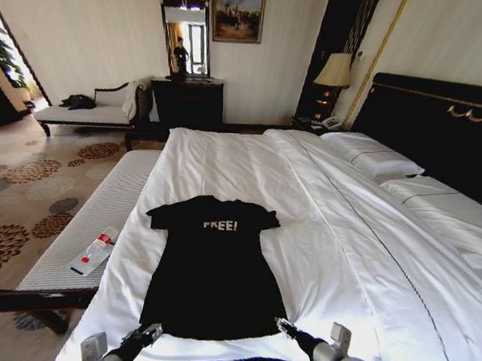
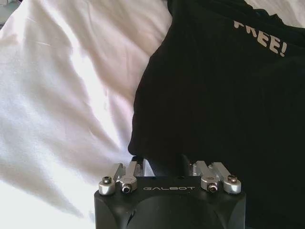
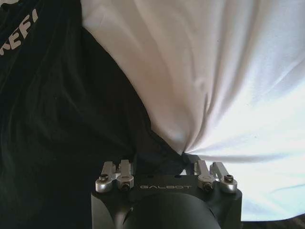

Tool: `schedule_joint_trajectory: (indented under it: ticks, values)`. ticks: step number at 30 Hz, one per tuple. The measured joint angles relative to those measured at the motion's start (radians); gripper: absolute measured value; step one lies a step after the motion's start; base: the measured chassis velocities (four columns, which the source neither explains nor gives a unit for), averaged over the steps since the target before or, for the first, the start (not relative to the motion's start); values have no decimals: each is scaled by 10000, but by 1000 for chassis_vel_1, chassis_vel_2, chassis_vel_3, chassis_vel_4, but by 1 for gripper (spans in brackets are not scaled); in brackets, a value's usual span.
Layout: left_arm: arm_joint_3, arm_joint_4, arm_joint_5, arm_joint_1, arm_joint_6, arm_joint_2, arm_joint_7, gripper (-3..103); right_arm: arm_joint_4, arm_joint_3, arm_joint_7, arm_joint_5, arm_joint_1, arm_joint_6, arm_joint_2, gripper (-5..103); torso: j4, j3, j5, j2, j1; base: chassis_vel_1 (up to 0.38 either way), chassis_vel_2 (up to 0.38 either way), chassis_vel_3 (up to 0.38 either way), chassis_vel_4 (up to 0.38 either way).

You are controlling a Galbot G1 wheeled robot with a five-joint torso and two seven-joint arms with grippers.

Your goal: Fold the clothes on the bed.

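head view: a black t-shirt (image 1: 214,272) with white "free!" lettering lies flat and face up on the white duvet (image 1: 319,233) of the bed (image 1: 438,118), hem nearest the robot, collar farthest from it, both short sleeves spread out. the left tool (image 1: 141,335) sits at the hem corner on its side and the right tool (image 1: 286,324) at the opposite hem corner, the shirt stretching away ahead of both. in the left wrist view the left tool (image 2: 162,162) has dark cloth of the t-shirt (image 2: 224,105) bunched just in front of its body, and its fingers are still closing on that corner, though the fingertips are lost against the black fabric. in the right wrist view the right tool (image 3: 164,160) meets the t-shirt (image 3: 57,119) where the duvet (image 3: 224,86) puckers into a pinch, which suggests it too is closing on the hem corner. no fold shows yet: the garment is at full length, with no crease or doubled layer. by this reading the task is at its opening step, both lower corners being taken, with every fold left to do. beyond the left tool, beside the bed, a bench (image 1: 101,222) carries a small bottle (image 1: 93,254).
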Motion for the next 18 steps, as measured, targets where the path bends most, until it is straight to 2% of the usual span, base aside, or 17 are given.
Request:
schedule_joint_trajectory:
  ticks: [1, 2, 4, 5, 7, 8, 9, 10, 12, 14, 18]
  values:
    - [-5, 0, 11, 12, -16, -3, 0, 36, 18, 14, 0, 0, -9, 1, 0, 47, 0, 0, 0, 0, 0, 0, 0, 0, 0]
    - [-9, 0, 24, 26, -35, -6, 0, 36, 34, 27, 0, 3, -14, 1, -1, 47, 1, 0, 1, 0, 0, 0, 0, 0, 0]
    - [-12, -7, 60, 50, -72, -20, 0, 26, 57, 50, -2, 13, -24, 6, -17, 36, 2, 0, 2, 0, 0, 0, 0, 0, 0]
    - [-12, -7, 60, 50, -72, -20, 0, 26, 57, 50, -2, 13, -24, 6, -17, 36, 2, 0, 2, 0, 0, 0, 0, 0, 0]
    - [-14, -12, 107, 85, -131, -49, -1, 15, 97, 61, 13, 24, -32, 14, -19, 25, 4, 0, 3, -1, 0, 0, 0, 0, 0]
    - [-16, -11, 129, 105, -165, -64, -1, 10, 116, 61, 47, 28, -42, 17, -13, 25, 5, 0, 4, 0, 1, 0, 0, 0, 0]
    - [-23, -8, 142, 127, -189, -79, -1, 10, 137, 56, 89, 37, -51, 17, -6, 20, 5, 0, 4, 0, 1, 0, 0, 0, 0]
    - [-23, -8, 142, 127, -189, -79, -1, 10, 137, 56, 89, 37, -51, 17, -6, 20, 5, 0, 4, 0, 1, 0, 0, 0, 0]
    - [-34, -1, 158, 176, -217, -118, -1, 2, 191, 54, 147, 60, -92, -6, 0, 9, 6, 0, 5, -1, 2, 0, 0, 0, 0]
    - [-55, -8, 197, 251, -242, -198, 2, 0, 270, 52, 245, 74, -160, -41, 0, 2, 6, 0, 4, -1, 2, 0, 0, 0, 0]
    - [-215, -115, 287, 570, -319, -242, 19, 0, 517, 168, 402, 100, -395, -93, -38, 1, 6, -1, 3, -1, 2, 0, 0, 0, 0]
